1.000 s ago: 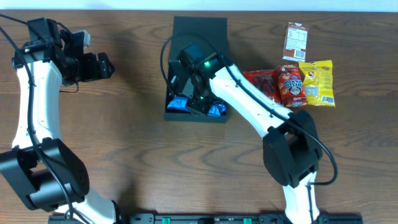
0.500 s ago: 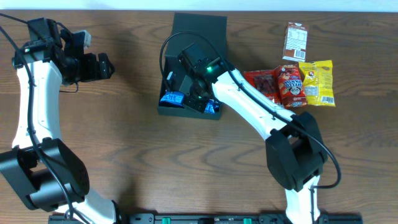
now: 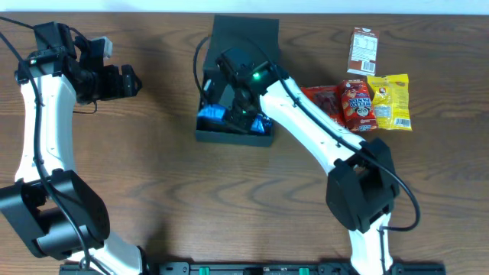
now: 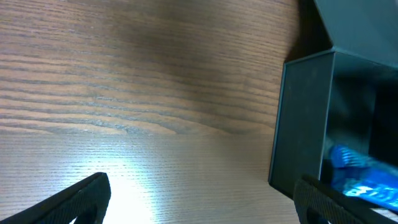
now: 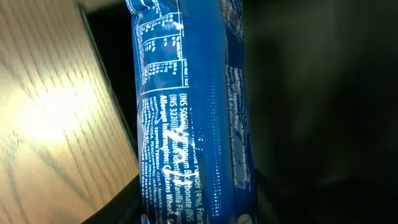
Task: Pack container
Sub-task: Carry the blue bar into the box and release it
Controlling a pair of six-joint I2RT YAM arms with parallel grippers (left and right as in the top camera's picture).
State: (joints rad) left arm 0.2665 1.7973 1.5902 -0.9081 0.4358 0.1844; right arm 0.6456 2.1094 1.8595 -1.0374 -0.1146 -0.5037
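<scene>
The black container (image 3: pixel 229 137) stands at the table's top centre with its flap lid (image 3: pixel 244 34) open at the back. My right gripper (image 3: pixel 241 108) is down inside it, shut on a blue snack packet (image 3: pixel 212 114). In the right wrist view the blue packet (image 5: pixel 186 106) fills the space between my fingers (image 5: pixel 193 208), with the container's dark inside (image 5: pixel 311 93) behind it. My left gripper (image 3: pixel 128 80) is open and empty, well left of the container. The left wrist view shows its fingers (image 4: pixel 205 211) apart, the container's side wall (image 4: pixel 301 118), and the blue packet (image 4: pixel 357 177) inside.
Right of the container lie a dark red packet (image 3: pixel 319 99), a red and white packet (image 3: pixel 356 105) and a yellow packet (image 3: pixel 390 101). A brown carton (image 3: pixel 364 50) lies behind them. Bare wood table (image 3: pixel 153 183) lies in front and to the left.
The container slid a little to the left and twisted while my right gripper moved inside it with the blue packet. The left arm has not moved.
</scene>
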